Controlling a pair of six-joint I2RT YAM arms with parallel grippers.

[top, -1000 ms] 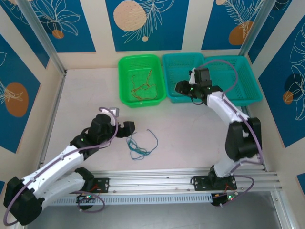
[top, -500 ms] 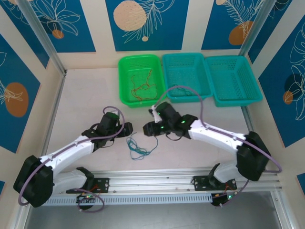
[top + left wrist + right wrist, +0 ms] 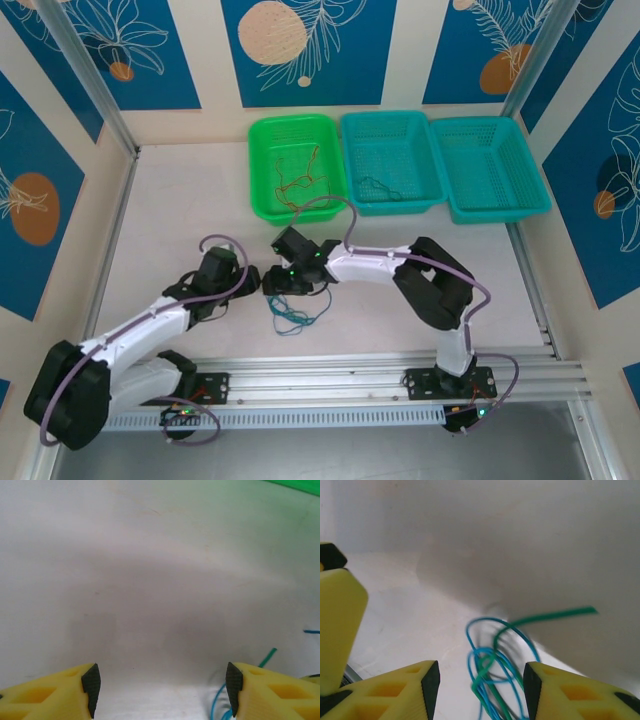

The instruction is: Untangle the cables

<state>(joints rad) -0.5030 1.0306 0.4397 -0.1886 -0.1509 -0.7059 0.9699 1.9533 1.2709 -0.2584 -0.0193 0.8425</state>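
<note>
Cables (image 3: 290, 315) in blue and green lie tangled on the tabletop, near the middle of its near edge. From above, my left gripper (image 3: 250, 280) and right gripper (image 3: 272, 283) sit low and nearly nose to nose just beyond that tangle. Along the far edge stand three baskets. The green basket (image 3: 262, 195) holds red-orange cables (image 3: 300, 175), the middle teal basket (image 3: 352, 165) holds a dark cable (image 3: 375, 185), and the right teal basket (image 3: 535, 175) is next to it.

From my left wrist, the left gripper (image 3: 161, 685) is wide open with bare tabletop (image 3: 150, 580) between its dark pads (image 3: 91, 682). A green cable end (image 3: 267, 655) shows beyond the right-hand finger and a blue strand (image 3: 215, 705) just inside it. A sliver of the green basket (image 3: 295, 484) sits in the top right corner.

From my right wrist, the right gripper (image 3: 481, 687) is also open and grips nothing. The cables (image 3: 495, 675) lie on the tabletop in the gap between its fingers (image 3: 431, 685), with one green end (image 3: 560, 614) reaching off to the right. A yellow finger (image 3: 340, 620) of my other arm stands close by at the left edge.
</note>
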